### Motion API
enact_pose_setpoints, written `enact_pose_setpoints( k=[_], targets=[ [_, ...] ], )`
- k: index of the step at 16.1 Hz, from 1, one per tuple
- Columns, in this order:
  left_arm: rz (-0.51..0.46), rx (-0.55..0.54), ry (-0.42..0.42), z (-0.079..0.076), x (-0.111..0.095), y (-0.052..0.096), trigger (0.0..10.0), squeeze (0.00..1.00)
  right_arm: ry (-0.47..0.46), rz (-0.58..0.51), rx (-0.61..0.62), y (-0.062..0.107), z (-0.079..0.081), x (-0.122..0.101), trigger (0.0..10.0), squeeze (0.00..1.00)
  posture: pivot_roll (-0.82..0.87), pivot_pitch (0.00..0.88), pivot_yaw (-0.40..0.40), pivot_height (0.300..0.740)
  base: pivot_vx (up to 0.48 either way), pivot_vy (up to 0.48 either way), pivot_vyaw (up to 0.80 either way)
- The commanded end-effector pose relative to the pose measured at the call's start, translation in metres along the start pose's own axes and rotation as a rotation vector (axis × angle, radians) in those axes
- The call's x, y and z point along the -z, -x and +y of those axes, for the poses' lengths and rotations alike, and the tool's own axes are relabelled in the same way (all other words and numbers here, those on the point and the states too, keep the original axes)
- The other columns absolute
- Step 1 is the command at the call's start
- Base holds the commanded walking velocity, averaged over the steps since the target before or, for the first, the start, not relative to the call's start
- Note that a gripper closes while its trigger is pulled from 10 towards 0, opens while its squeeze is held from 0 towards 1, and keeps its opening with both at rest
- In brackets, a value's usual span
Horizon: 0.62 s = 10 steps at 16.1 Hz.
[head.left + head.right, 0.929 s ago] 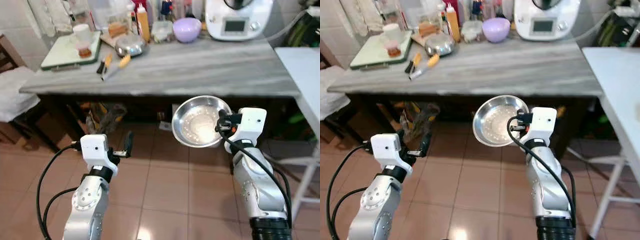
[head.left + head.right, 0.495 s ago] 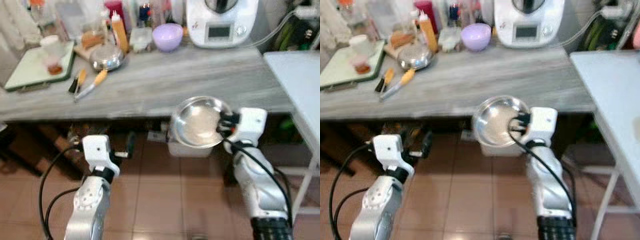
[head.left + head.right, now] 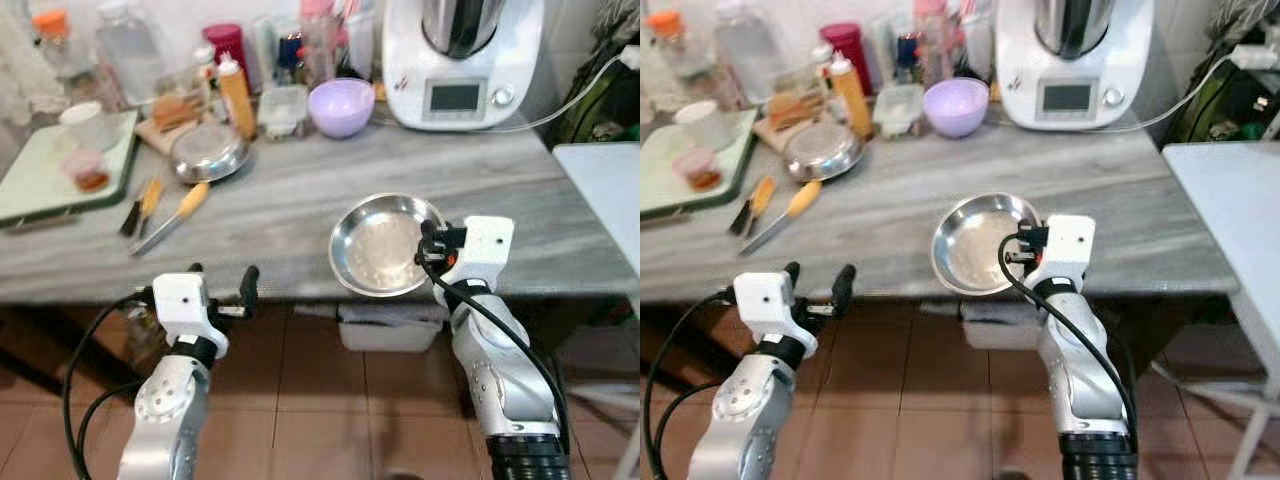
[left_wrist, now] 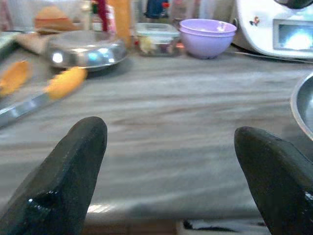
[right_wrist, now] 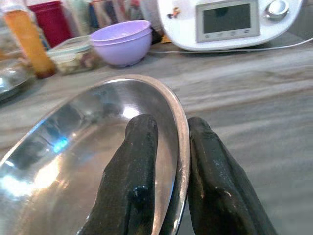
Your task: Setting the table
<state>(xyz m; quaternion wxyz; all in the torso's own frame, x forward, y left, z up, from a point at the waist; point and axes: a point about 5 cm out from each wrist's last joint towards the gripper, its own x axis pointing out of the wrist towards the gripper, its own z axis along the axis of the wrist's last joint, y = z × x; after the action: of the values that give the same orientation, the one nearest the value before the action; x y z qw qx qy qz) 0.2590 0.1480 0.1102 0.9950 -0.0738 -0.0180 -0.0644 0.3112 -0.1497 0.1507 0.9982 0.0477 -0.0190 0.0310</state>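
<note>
Grey marbled counter (image 3: 300, 215), spanning the scene from 9 to 3 o'clock, with clutter along its far edge and a bare stretch toward the near edge. At 1 o'clock stands a white kitchen machine (image 3: 462, 55); at 12 o'clock, a lilac bowl (image 3: 342, 106); at 10 o'clock, an upturned steel dish (image 3: 206, 157) with orange-handled tools (image 3: 182, 205) just beside it.

Right gripper (image 5: 166, 161), near the centre of the head views: jaws closed on the rim of a steel plate (image 3: 385, 243), one finger inside the plate and one outside. The plate is tilted, its hollow facing the camera, held above the counter's near edge and apparently not touching it.

Left gripper (image 3: 248, 290), at 7 o'clock, above counter height at the near edge: jaws spread wide and empty.

Step in hand, judged: carrying the plate to a place on the counter. To do it well, the wrist should probably roll until the plate lies level, then lower onto the bare grey patch nearest the gripper, well apart from the steel dish and the tools. The rim grip is narrow, so the plate may swing or slip; release should wait until its base rests flat.
</note>
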Motion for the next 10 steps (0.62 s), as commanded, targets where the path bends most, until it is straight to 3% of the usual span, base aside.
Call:
enact_pose_setpoints(
  k=[1,2,6,10],
  targets=[
    [0.001,-0.002,-0.014,0.002,-0.002,0.001,10.0,0.0,0.0,-0.025,0.005,0.0,0.0,-0.006,10.0,0.0,-0.11,0.097,0.086,0.74,0.48,0.0,0.0],
    [0.003,0.0,-0.009,0.002,-0.001,0.002,10.0,0.0,0.0,-0.025,0.004,0.0,0.0,-0.006,10.0,0.0,-0.11,0.097,0.086,0.74,0.48,0.0,0.0],
    [0.012,0.066,0.012,-0.005,0.001,0.006,10.0,0.0,-0.002,-0.021,0.005,0.0,0.001,-0.004,10.0,0.0,-0.11,0.096,0.088,0.74,0.0,0.0,0.0],
    [0.078,0.157,0.033,-0.003,0.009,0.026,10.0,0.0,-0.014,-0.005,-0.007,0.001,0.003,-0.001,10.0,0.0,-0.1,0.105,0.086,0.74,0.0,0.0,0.0]
  ],
)
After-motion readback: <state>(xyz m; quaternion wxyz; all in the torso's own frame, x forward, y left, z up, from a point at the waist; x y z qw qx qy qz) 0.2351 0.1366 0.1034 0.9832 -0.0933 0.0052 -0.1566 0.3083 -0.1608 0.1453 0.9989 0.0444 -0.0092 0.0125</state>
